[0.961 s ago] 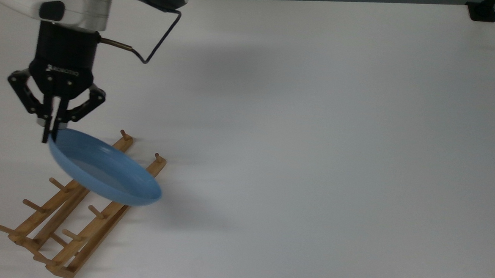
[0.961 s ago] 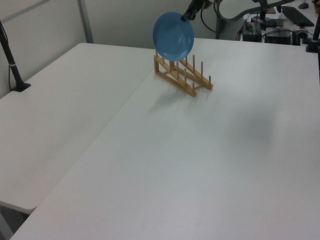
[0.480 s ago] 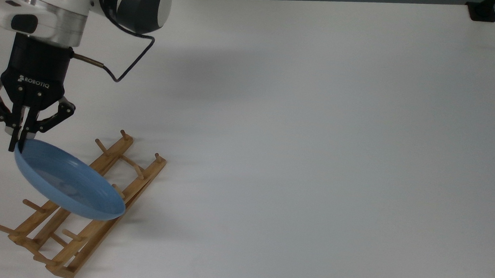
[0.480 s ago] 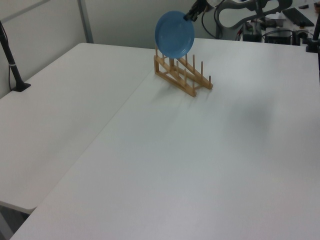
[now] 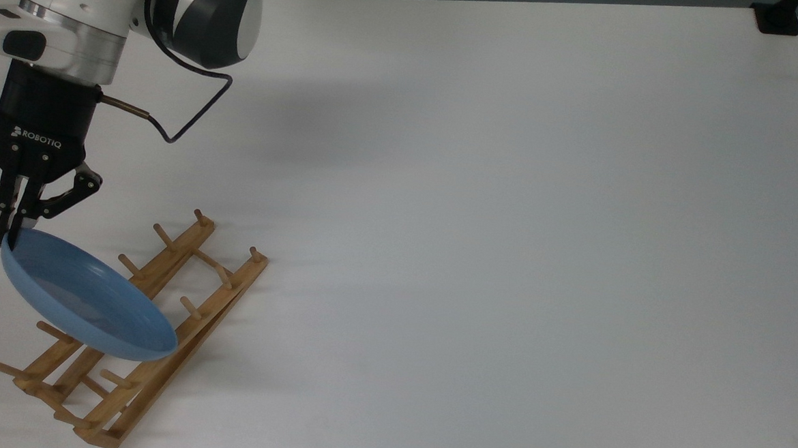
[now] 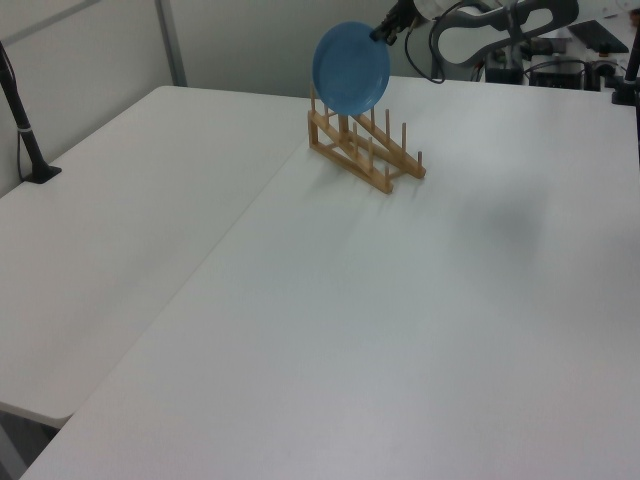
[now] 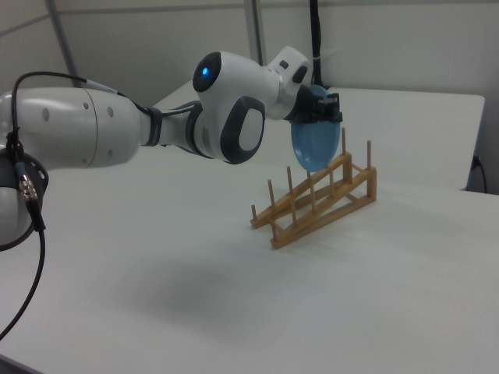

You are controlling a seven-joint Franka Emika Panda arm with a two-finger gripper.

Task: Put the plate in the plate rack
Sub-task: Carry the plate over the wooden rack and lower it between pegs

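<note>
One thin pinch: my gripper point(image 5: 8, 232) is clamped on the plate point(image 5: 88, 300) rim above the plate rack point(image 5: 162, 321) near the table point(image 5: 508, 223) corner; rigid, light, probably slippery.

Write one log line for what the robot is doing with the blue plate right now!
tool: shut on plate rim | plate: tilted, held over plate rack | seated: not yet

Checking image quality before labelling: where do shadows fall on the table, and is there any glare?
Top view: a soft shadow lies on the white table right of the light-brown wooden plate rack. Right view: a diffuse dark patch on the near tabletop. Left view: a faint shadow beside the rack. No harsh glare on the round light-blue plate.
</note>
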